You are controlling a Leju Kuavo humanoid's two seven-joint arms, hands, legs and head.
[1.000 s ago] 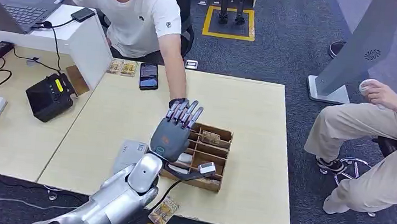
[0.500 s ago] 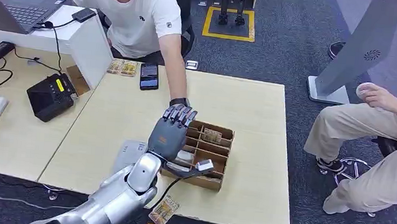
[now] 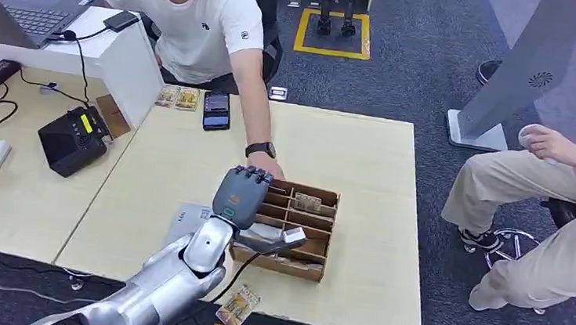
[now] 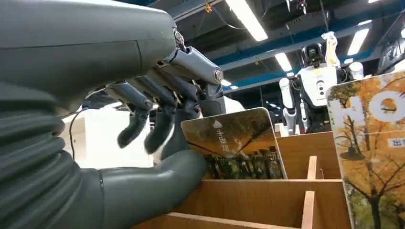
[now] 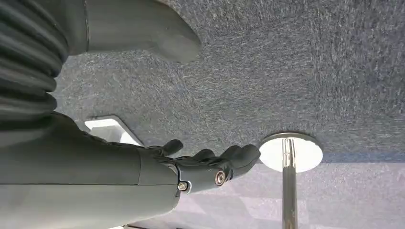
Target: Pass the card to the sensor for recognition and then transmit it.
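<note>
A wooden divided box (image 3: 317, 244) stands on the table, with a card (image 3: 306, 202) in a far compartment. My left hand (image 3: 241, 196) hovers over the box's left part, fingers bent down, thumb stretched across the compartments. In the left wrist view a yellow-brown card (image 4: 236, 145) stands upright in the box (image 4: 267, 202) just past my thumb (image 4: 153, 188); my fingers (image 4: 160, 126) hang above it and hold nothing. A second card (image 4: 375, 143) stands close by. The black sensor (image 3: 74, 140) sits far to the left. My right hand (image 5: 200, 167) hangs over the carpet, holding nothing.
A person in white (image 3: 195, 21) reaches a hand (image 3: 267, 165) to the box's far left corner. A phone (image 3: 216, 111) and loose cards (image 3: 176, 96) lie at the table's far edge. Another card (image 3: 237, 307) hangs below the near edge. A seated person (image 3: 556, 209) is to the right.
My left hand has come down from a raised, spread pose, and its fingers now bend into the box. The person's hand, hidden behind it before, now shows.
</note>
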